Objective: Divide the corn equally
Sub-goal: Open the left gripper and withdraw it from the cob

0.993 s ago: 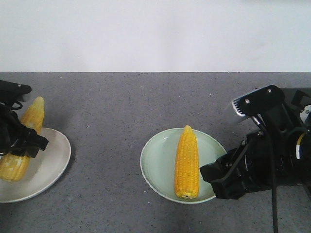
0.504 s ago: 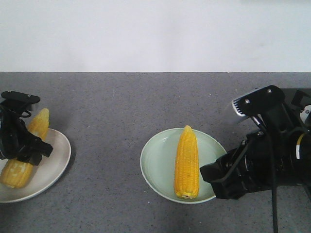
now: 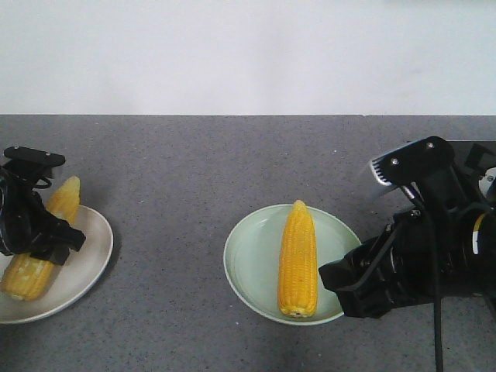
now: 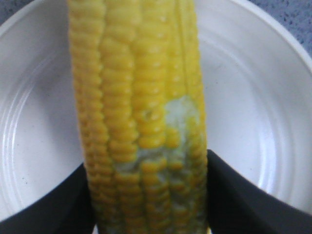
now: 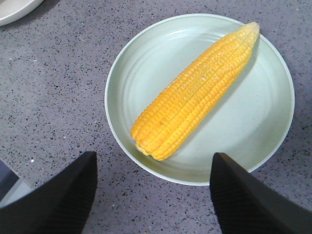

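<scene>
Inspecting the left gripper [image 3: 35, 232], we find it clamped on a cob [image 3: 40, 240] over the white plate [image 3: 85, 263]. Right gripper [image 5: 151, 192] released beside the green plate [image 5: 146, 58] holding another cob [image 5: 195, 92].

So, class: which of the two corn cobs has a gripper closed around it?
The cob on the white plate at the left: the left gripper clamps it. The cob on the green plate lies free.

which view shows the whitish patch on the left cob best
The left wrist view: the cob fills it between the left gripper fingers, whitish patch plain. The front view shows that cob small, half hidden. The right wrist view misses it.
</scene>
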Controlling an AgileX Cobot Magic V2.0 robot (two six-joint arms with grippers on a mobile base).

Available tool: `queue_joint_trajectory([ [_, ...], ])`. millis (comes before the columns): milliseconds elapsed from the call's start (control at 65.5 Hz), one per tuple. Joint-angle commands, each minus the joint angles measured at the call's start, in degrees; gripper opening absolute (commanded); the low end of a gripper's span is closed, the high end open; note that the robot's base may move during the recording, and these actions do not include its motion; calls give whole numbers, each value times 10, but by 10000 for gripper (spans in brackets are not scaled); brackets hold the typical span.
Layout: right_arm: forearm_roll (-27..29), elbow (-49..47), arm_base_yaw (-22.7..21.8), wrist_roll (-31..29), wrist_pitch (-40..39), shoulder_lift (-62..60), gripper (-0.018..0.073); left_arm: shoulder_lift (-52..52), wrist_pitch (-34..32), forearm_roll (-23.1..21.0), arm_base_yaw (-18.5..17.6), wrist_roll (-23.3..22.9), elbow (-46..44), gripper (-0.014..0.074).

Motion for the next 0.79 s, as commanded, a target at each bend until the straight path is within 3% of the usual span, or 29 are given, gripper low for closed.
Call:
queue_joint_trajectory([
  [0,3,-15,1,-2,-25,-11,468,-24,-9,0,0,1,-16,448],
  [611,3,-15,1,-2,-24,-11,468,-208,2,-8,0,3,-16,451],
  [779,3,-15,1,-2,-24,-11,468,-265,-1,-50,0,26,-16,451],
])
